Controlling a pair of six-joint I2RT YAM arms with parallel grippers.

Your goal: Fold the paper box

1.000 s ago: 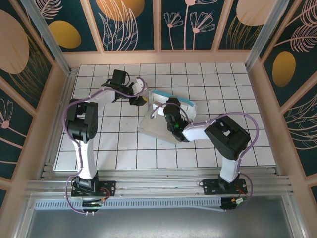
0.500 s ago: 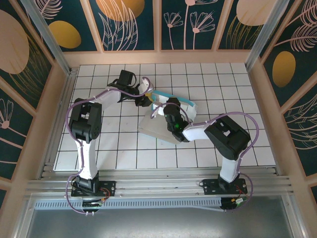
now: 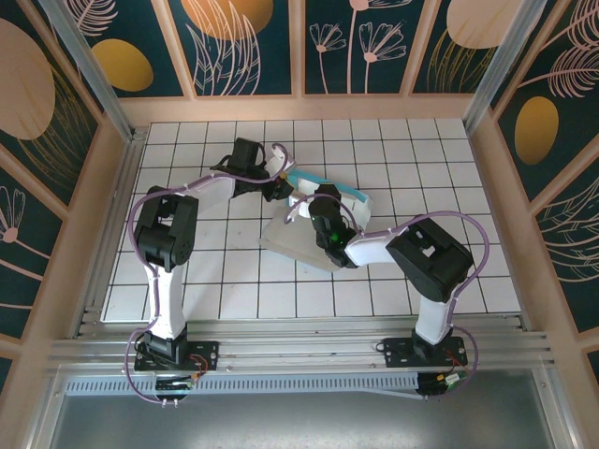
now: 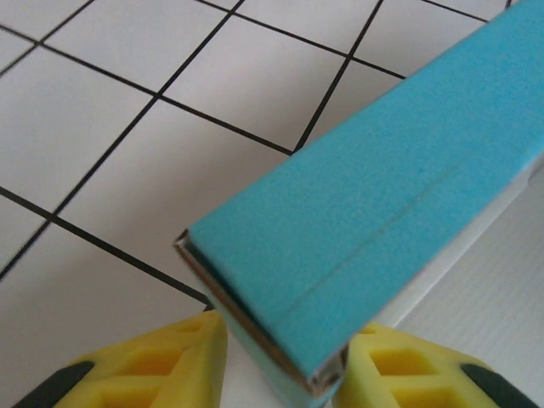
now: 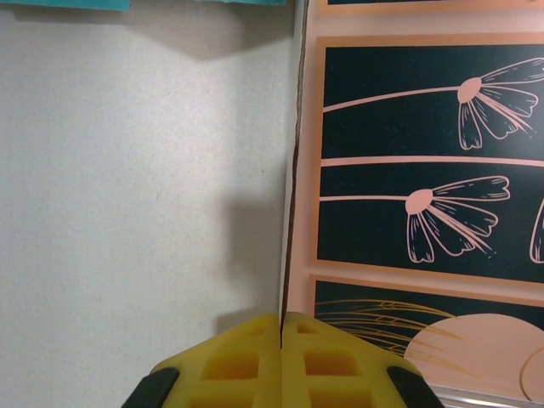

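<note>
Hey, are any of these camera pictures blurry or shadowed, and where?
Top external view: sharp, evenly lit, no glare. Left wrist view: the paper box is sharp, grid lines at far left smear. Right wrist view: soft shadow on the box's pale side above the right gripper; wall pattern crisp.

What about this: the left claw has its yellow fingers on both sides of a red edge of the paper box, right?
Not quite. The edge between the left claw's yellow fingers is turquoise-blue, not red; the left wrist view shows it. The rest holds: the fingers sit on both sides of that edge of the paper box.
</note>
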